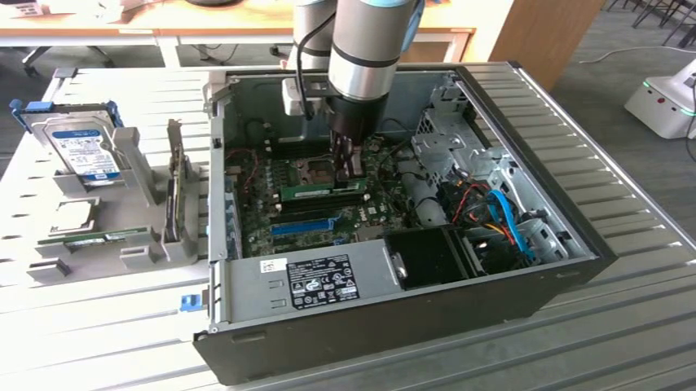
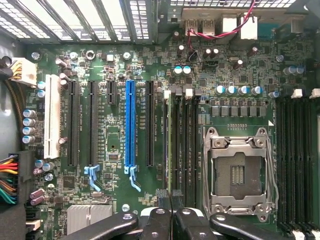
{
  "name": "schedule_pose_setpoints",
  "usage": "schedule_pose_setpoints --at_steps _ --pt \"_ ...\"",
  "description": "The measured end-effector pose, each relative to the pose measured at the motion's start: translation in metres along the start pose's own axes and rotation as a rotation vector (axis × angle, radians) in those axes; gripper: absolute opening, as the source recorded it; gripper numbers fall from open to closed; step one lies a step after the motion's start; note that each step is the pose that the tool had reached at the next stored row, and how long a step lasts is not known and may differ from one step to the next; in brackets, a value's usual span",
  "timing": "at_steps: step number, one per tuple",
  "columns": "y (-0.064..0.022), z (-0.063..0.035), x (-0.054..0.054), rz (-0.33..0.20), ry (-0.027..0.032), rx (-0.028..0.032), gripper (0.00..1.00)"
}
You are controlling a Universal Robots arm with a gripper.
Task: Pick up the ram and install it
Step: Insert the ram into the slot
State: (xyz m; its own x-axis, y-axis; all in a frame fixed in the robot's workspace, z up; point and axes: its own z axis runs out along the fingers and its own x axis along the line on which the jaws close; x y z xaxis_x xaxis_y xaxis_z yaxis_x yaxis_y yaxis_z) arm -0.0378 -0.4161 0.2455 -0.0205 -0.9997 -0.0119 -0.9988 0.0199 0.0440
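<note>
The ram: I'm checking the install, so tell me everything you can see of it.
The ram is a long, thin green circuit board standing on edge in a motherboard slot inside the open computer case, near the empty processor socket. The tool is shut on its top edge near one end. Whether it is fully seated cannot be told.

We note a green motherboard (image 2: 112, 145) with one blue slot (image 2: 130, 122) and one white slot (image 2: 51, 115) among black ones. Ram (image 1: 315, 193) green. Tool (image 2: 171, 200) black. Hard drive (image 1: 85, 151) silver, label blue and white. Case (image 1: 435, 326) dark grey. Worktop (image 1: 609, 326) pale grey, ribbed in parallel lines.
</note>
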Motion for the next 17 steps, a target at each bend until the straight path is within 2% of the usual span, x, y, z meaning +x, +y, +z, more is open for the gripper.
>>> schedule_pose_setpoints --at_steps 11,17 --pt "0.0 0.0 0.0004 0.0 0.0002 0.0 0.12" --pt "-0.0003 0.0047 0.0005 0.0 0.0 0.0007 0.12"
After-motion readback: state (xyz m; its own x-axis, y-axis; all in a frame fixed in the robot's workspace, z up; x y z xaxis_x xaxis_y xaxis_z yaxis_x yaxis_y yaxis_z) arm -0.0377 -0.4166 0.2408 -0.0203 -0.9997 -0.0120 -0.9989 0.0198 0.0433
